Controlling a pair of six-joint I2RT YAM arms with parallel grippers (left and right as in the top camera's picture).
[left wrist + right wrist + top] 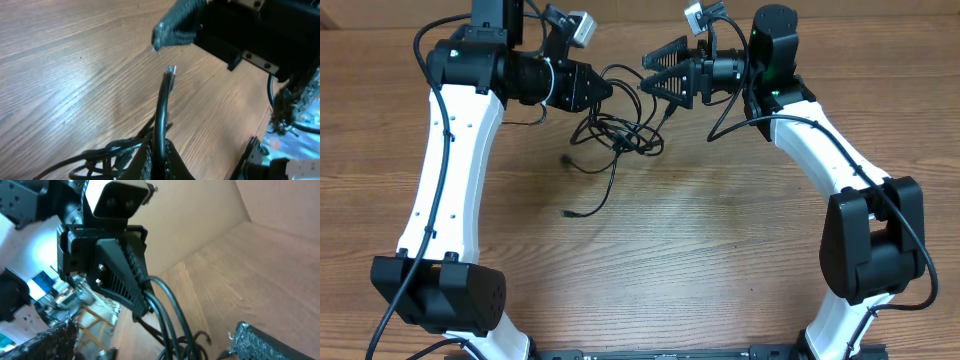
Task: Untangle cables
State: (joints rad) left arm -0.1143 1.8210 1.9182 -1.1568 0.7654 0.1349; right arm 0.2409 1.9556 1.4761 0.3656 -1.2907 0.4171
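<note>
The desk (720, 250) is pale brown wood with a fine streaked grain running left to right. The cables (620, 135) are black, and one plug (171, 70) ends in a silver tip. The left arm (445, 170) and right arm (825, 150) have white shells between black joints. The left pincer (610, 90) and right pincer (645, 75) are black with ribbed fingers. The left wrist camera (582, 28) is light grey. A small green light (776, 96) glows on the right arm.
</note>
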